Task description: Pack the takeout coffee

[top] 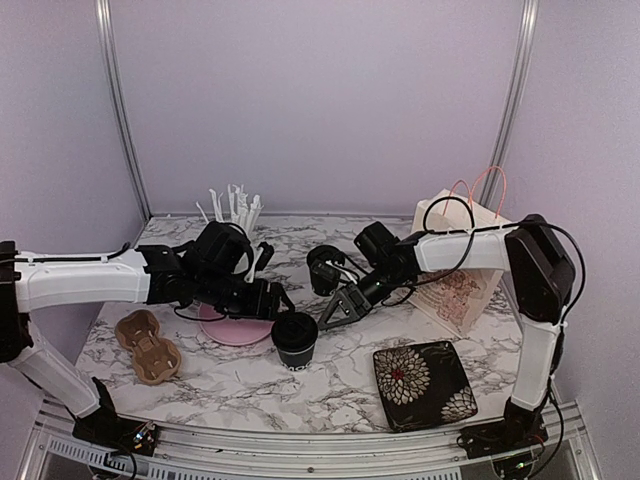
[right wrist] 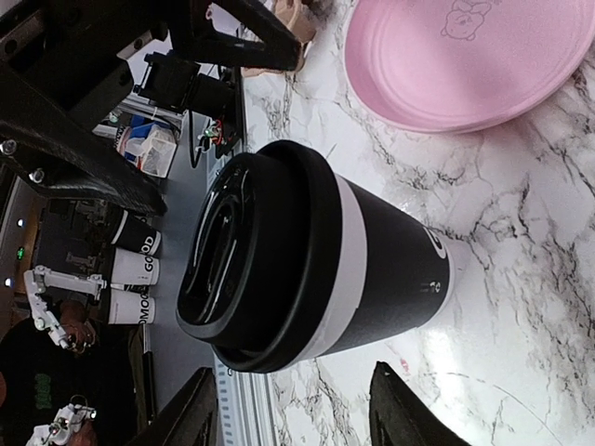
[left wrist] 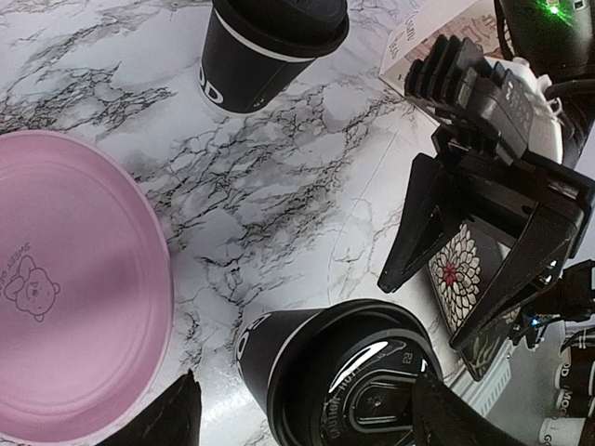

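One takeout coffee cup (top: 295,339) stands upright near the table's middle, black with a white band and a black lid. My left gripper (top: 277,300) is open just left of it. In the left wrist view the cup (left wrist: 325,372) lies between the spread fingers (left wrist: 177,413), with the left finger clear of it. My right gripper (top: 336,310) is open just right of the cup. In the right wrist view the cup (right wrist: 316,255) stands just beyond the fingertips (right wrist: 200,409). A second lidded cup (top: 325,268) stands farther back and also shows in the left wrist view (left wrist: 265,46).
A pink plate (top: 232,328) lies left of the front cup. A brown pulp carrier (top: 148,345) sits at the near left. A flowered square dish (top: 425,385) is at the near right, with a paper bag (top: 462,275) behind it. White sticks (top: 235,208) stand at the back.
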Controlling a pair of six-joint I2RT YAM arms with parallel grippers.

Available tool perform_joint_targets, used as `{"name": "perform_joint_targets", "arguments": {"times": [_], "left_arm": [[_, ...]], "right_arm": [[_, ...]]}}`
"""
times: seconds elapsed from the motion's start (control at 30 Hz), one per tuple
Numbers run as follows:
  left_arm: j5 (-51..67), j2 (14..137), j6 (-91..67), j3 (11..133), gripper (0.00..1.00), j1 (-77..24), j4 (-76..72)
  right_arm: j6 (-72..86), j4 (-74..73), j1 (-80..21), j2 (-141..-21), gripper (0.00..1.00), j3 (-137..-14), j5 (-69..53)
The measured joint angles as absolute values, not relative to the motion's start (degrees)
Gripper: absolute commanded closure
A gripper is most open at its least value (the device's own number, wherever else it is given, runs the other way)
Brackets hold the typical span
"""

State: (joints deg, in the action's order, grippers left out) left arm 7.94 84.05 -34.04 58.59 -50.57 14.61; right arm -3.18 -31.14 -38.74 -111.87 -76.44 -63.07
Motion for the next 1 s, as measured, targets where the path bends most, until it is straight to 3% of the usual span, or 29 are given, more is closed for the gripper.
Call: {"name": "perform_joint_targets", "arguments": {"times": [0.7,0.8,0.9,1.0], "left_arm": [[12.16,87.5,-36.45,53.69,0.4,-50.96,5.3],[12.19,87.5,-37.01,52.97,0.43,-51.07,3.88],[12.16,87.46,-37.34,52.14,0.44,-51.07,2.31],[11.99,87.42,-37.76,51.51,0.44,-51.05,0.97]], "right_arm": [[-3.16,-32.4,-39.81,-114.87,0.7,-78.3,-66.02],[-2.96,-32.97,-39.81,-115.0,0.69,-78.56,-66.17],[-2.24,-33.54,-39.79,-115.83,0.58,-79.2,-66.94],[-1.28,-33.74,-39.79,-117.14,0.56,-79.85,-68.01]]}}
